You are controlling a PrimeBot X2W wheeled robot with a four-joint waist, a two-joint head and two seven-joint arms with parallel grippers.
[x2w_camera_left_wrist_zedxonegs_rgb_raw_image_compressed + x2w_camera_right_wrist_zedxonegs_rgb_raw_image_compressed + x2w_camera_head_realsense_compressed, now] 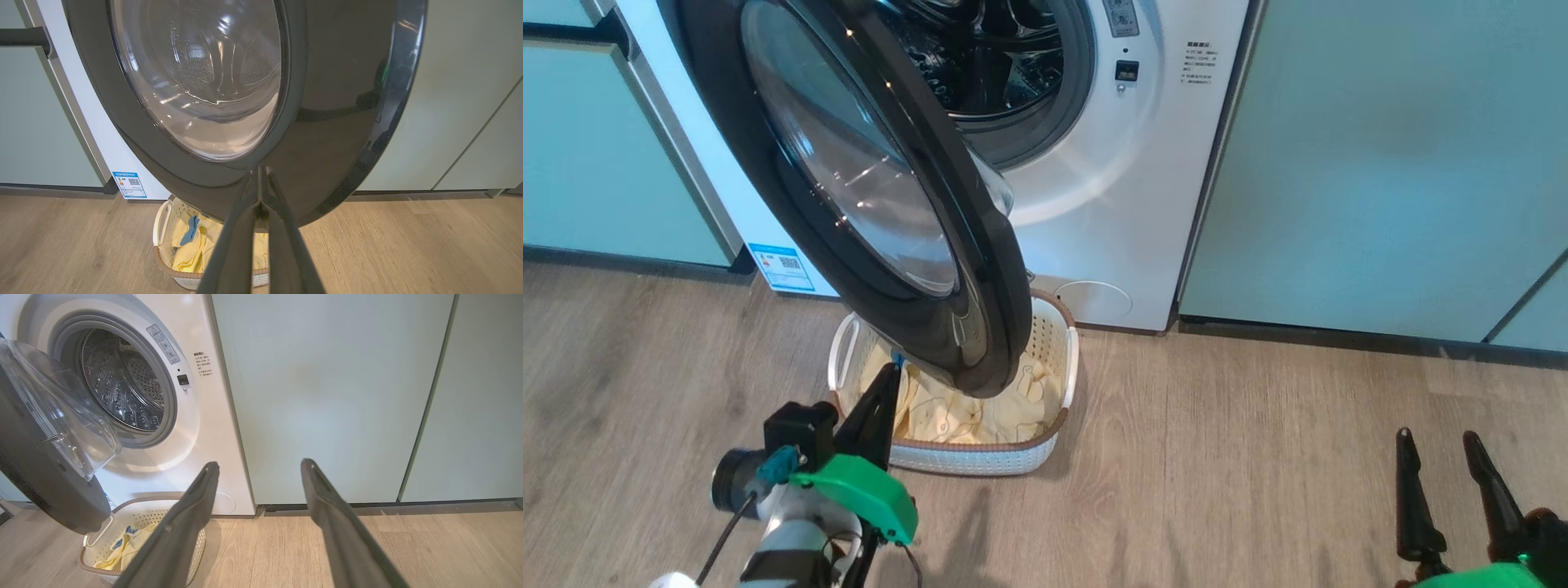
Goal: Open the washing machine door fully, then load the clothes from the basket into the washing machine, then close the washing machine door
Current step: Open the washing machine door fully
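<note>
A flat pale green cabinet door (605, 147) is seen at the far left. Beside it, a blue sticker (782, 267) with a QR code is fixed at the lower left corner of the large white front-loading washing machine (1111, 212); its small print cannot be read.

The left gripper (886, 384) is held low with its two long dark fingers pressed together on nothing, tips just before the lower rim of the door. This is probably so that the rim can be pushed as with a single wedge; contact cannot be told.

The large round washing machine door (1001, 294), with its glossy black rim and bulging clear glass, stands only partly swung out. It overhangs the small cream-white perforated plastic basket (980, 464) on the wood floor (1217, 457). The pale yellow clothes (947, 416) lie inside the basket, half covered by the door, so fuller opening is judged necessary before loading.

Right of the grey-ringed opening, a grey warning label (163, 343) with a triangle and some printed lines (1198, 61) are seen, neither legible. No brand name is made out.

At the lower right, the right gripper (1436, 437) is held with its fingers wide apart, empty, well clear of the door's swing.
</note>
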